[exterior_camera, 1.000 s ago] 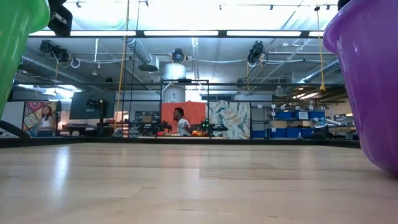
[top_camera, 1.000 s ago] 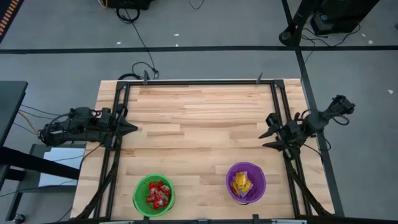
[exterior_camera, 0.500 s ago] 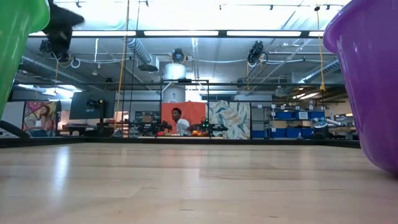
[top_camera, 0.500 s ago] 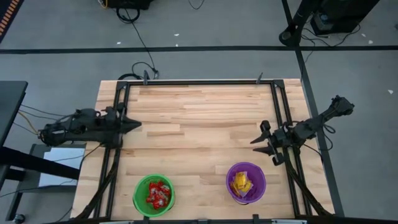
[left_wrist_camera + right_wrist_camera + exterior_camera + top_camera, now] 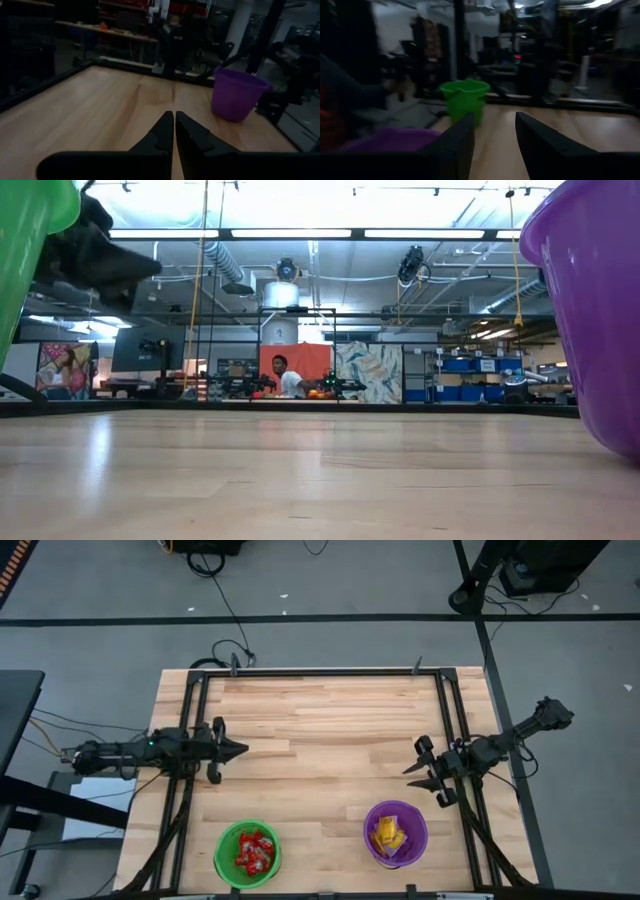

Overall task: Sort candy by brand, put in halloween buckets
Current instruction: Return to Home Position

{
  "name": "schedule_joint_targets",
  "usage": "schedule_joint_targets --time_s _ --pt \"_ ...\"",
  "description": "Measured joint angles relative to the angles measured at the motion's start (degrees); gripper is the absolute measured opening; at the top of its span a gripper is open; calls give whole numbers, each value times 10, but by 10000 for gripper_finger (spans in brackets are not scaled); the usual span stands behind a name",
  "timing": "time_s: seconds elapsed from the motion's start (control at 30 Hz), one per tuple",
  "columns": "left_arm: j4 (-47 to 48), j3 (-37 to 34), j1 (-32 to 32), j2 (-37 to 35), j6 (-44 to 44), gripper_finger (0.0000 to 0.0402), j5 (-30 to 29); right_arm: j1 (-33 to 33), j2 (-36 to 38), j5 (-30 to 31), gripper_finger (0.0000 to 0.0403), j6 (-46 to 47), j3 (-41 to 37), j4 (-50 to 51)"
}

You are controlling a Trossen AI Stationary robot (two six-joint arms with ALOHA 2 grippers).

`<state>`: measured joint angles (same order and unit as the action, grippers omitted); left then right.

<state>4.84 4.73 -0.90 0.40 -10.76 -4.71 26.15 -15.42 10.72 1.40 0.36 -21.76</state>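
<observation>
Left pincer (image 5: 174, 115) has advanced inward, closed and empty, right pincer (image 5: 495, 117) parted and empty; shiny red candy packets (image 5: 254, 852) fill the round green plastic bucket (image 5: 220, 856), yellow packets (image 5: 388, 835) the purple plastic bucket (image 5: 421, 827), so homing retraction likely remains.

green bucket (image 5: 247, 852) upright near table's front edge, holding red candy (image 5: 254, 852) | purple bucket (image 5: 395, 833) upright beside, well apart, holding yellow candy (image 5: 388, 834)

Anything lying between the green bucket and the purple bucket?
No, the high view shows only bare table between the green bucket and the purple bucket.
</observation>
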Motion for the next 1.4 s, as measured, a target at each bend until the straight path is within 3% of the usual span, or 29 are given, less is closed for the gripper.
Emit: schedule_joint_targets --time_s 0.13,0.43,0.57,0.7,0.8,0.9,1.27,1.4 --pt "-8 -22 27 0 -12 23 -31 -41 0 17 154 -26 0 9" --pt "-25 -29 137 74 9 23 -29 -159 0 0 154 -38 0 18" --pt "-65 -43 178 121 -14 23 50 -213 0 -39 154 -52 0 18" --pt "-87 -43 194 149 -33 23 126 -271 0 -123 154 -47 0 17" --pt "-85 -43 194 149 -45 23 147 -306 0 -192 154 -35 0 17" --pt "-83 -43 194 144 -52 23 148 -332 1 -223 154 -20 0 18" --pt "-80 -43 193 84 -64 23 149 -351 3 -238 154 -26 0 -61" --pt "-68 -42 193 50 -61 23 154 -351 16 -227 154 -21 0 -48"
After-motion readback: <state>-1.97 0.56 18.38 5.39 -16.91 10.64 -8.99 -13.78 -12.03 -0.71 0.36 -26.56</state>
